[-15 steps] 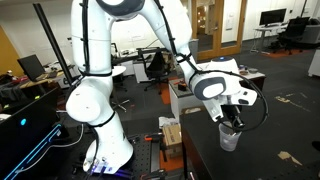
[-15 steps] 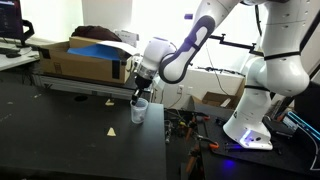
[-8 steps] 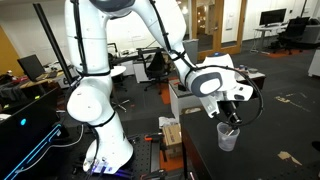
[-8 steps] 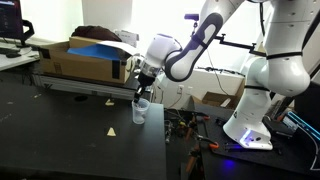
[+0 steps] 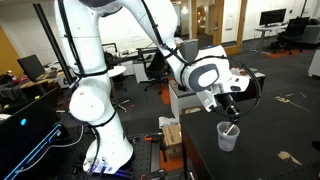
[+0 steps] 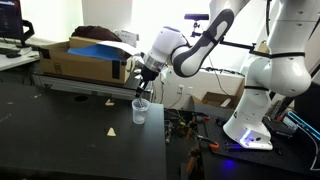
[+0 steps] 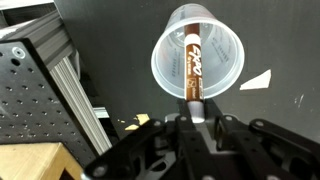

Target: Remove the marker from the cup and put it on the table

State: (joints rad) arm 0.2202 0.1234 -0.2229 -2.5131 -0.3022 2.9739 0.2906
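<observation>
marker (image 7: pixel 193 70): dark brown barrel with white lettering; leans inside the cup, far end down in it, near end out over the rim
cup (image 7: pixel 228 62): translucent, whitish, upright on the table; also seen in both exterior views (image 5: pixel 228 138) (image 6: pixel 139 112)
table (image 7: pixel 285 35): near-black, flat; the cup stands close to its edge in an exterior view (image 6: pixel 60 145)
tape mark (image 7: pixel 257 79): pale scrap on the black top just beside the cup; two more small ones lie further off (image 6: pixel 112 131)
claw (image 7: pixel 197 124): mine, directly above the cup; fingers drawn in close and pinching the marker's near end
marker vs claw: top end between my fingertips, rest hangs down into the cup; in an exterior view my claw (image 5: pixel 232 112) is clear of the rim
aluminium rail (image 7: pixel 70 75): slanted beside the table edge
perforated plate (image 7: pixel 30 105): grey, next to the rail
cardboard box (image 6: pixel 85 62): behind the table, blue item on top
arm (image 5: pixel 90 100): white, base on a black bench beside the table
room: open office, desks (image 5: pixel 275 30) with monitors and chairs at the back
</observation>
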